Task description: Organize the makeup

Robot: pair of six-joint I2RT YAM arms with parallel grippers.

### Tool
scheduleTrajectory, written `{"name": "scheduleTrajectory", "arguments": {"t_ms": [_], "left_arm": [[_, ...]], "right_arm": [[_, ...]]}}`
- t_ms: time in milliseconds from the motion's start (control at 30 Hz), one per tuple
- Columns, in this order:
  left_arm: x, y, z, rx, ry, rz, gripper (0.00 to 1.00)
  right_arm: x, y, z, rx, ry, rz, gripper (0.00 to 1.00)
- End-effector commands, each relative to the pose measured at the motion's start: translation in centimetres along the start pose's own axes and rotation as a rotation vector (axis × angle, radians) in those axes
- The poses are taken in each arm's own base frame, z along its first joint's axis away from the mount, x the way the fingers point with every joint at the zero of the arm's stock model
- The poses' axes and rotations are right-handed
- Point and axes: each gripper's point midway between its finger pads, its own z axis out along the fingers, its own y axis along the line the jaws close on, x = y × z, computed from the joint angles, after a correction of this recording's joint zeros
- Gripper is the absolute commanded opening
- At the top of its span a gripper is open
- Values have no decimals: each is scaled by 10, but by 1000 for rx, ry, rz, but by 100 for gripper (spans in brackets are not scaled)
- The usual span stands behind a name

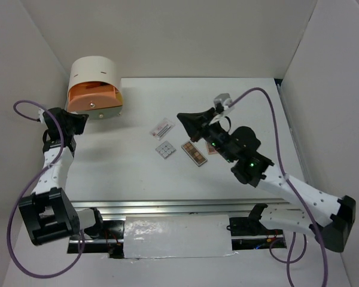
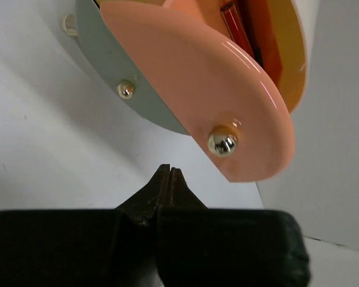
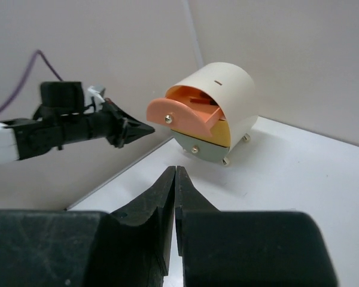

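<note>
My left claw (image 2: pixel 169 173) is pressed shut on nothing, tips just short of the open pink drawer (image 2: pixel 227 89). My right claw (image 3: pixel 175 174), also closed and empty, hangs near the sachet (image 1: pixel 162 127), white palette (image 1: pixel 165 149) and brown palette (image 1: pixel 195 153) lying mid-table (image 1: pixel 119 173)

White table (image 1: pixel 137 173); plain white walls (image 1: pixel 167 36) on three sides; soft even light.
</note>
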Motion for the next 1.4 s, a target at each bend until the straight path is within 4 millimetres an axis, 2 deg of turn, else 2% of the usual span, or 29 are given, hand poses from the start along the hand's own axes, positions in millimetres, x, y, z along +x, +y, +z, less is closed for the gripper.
{"name": "scheduleTrajectory", "arguments": {"t_ms": [0,33,133,333,600,800,1000,1033,1133,1167,1267,1300,1367], "left_arm": [[-20,-50,15,156,-45,-44,0],[-22,-53,19,159,-49,-43,0],[-27,-62,32,168,-61,-45,0],[-33,-70,63,189,-54,-64,0],[-37,-73,86,194,-61,-49,0],[-40,-77,112,213,-67,-32,0],[-46,-75,109,190,-96,-20,0],[-46,-73,108,181,-99,-18,2],[-32,-63,97,156,-64,-23,23],[-22,-60,93,152,-51,-25,29],[-1,-37,78,130,-53,-52,43],[9,-22,75,108,-42,-66,45],[12,-17,75,114,-51,-75,46]], "right_arm": [[5,-10,-29,41,26,72,9],[-4,-9,-39,40,4,78,10],[-6,-8,-54,26,5,89,13],[-14,-7,-68,17,-22,91,14],[-15,-6,-67,10,-16,80,15],[-11,-6,-64,7,1,72,15],[-9,-3,-61,-5,9,74,17],[-8,-2,-61,-8,13,75,17],[-5,0,-60,-20,17,81,20],[-4,0,-59,-24,15,85,21],[-1,1,-59,-31,23,90,23],[1,1,-60,-32,30,87,23],[1,-1,-61,-21,26,84,24]]}}
